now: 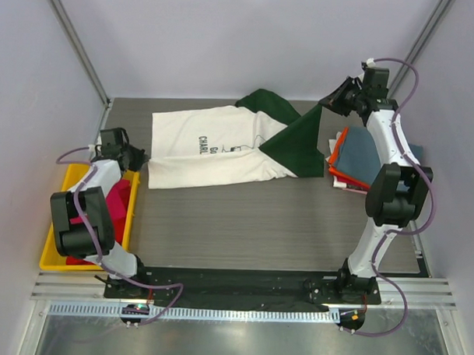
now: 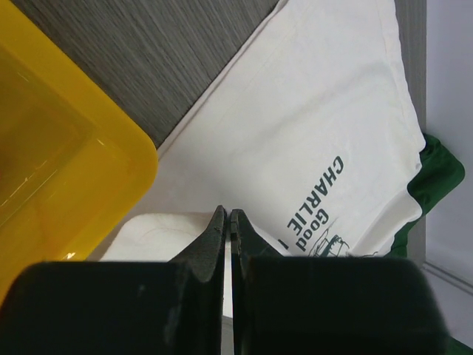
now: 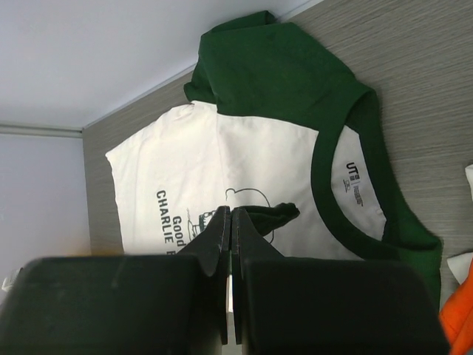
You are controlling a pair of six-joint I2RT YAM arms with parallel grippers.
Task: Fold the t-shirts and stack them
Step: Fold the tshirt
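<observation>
The cream shirt [image 1: 203,153] is spread on the tabletop [image 1: 251,225] between the two pincers. The left pincer [image 1: 140,160] is pressed together just over the shirt's hem corner; cloth is caught there. The right pincer [image 1: 331,100] is clamped on a fold of the green sleeve [image 1: 300,141], which is lifted up to it. A stack of folded shirts [image 1: 361,154] lies just beside the right pincer, on its near side. A red shirt [image 1: 115,203] is lodged in the yellow bin [image 1: 53,257] beside the left pincer.

The cream-white t-shirt [image 1: 211,149] with green sleeves lies spread print-up, one sleeve lifted. Folded orange, blue and red shirts [image 1: 358,157] are stacked right of it.
</observation>
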